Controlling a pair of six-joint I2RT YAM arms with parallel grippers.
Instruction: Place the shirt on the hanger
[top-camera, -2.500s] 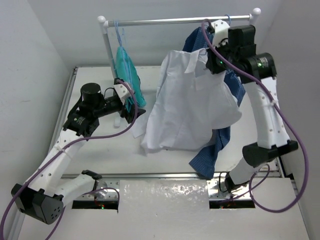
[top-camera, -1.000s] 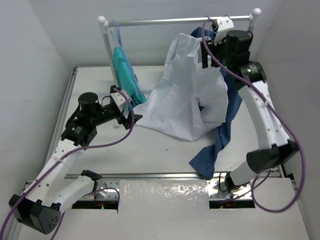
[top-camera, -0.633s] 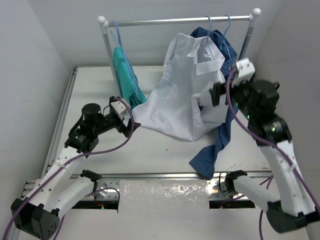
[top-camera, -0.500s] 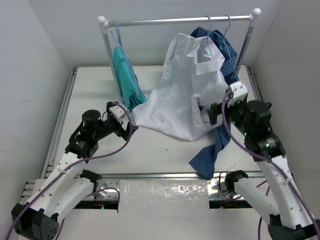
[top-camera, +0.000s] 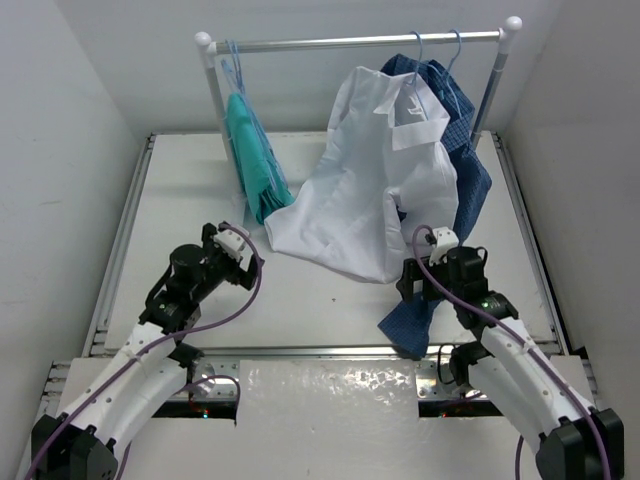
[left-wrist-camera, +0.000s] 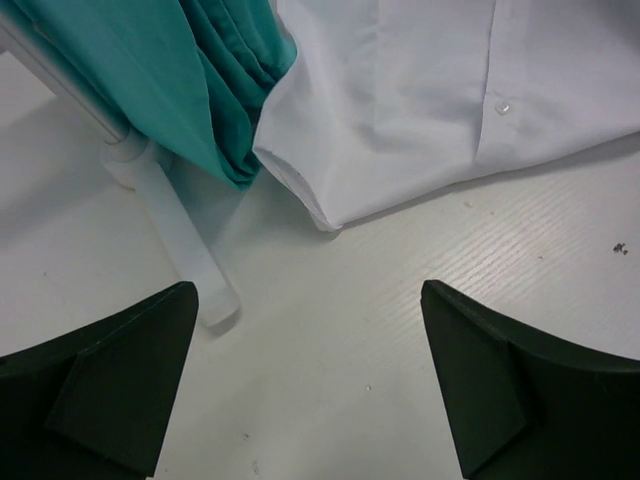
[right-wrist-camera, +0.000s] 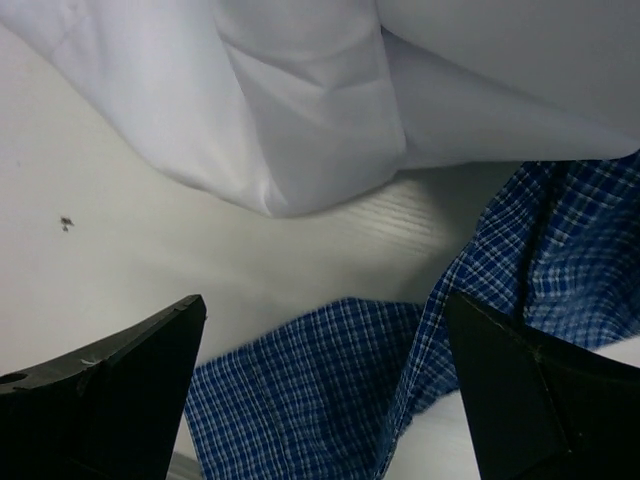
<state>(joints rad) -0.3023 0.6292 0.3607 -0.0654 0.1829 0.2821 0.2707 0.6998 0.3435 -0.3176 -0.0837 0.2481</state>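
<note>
The white shirt (top-camera: 365, 190) hangs from the rail by a pale-blue hanger, of which only the hook (top-camera: 417, 62) shows above the collar. Its lower part lies spread on the table. My left gripper (top-camera: 247, 266) hovers low, short of the shirt's left hem (left-wrist-camera: 450, 100), open and empty (left-wrist-camera: 310, 385). Over at the shirt's lower right corner (right-wrist-camera: 300, 110) my right gripper (top-camera: 408, 282) stands open with nothing between its fingers (right-wrist-camera: 325, 395).
A teal garment (top-camera: 250, 150) hangs at the rail's left end, beside the rack post (left-wrist-camera: 180, 250). A dark blue checked shirt (top-camera: 465, 190) hangs behind the white one, and its tail (right-wrist-camera: 330, 400) trails on the table under my right gripper.
My right arm has come down from the rail to just above the table, leaving the shirt hanging. My left arm has drawn back toward the near edge.
</note>
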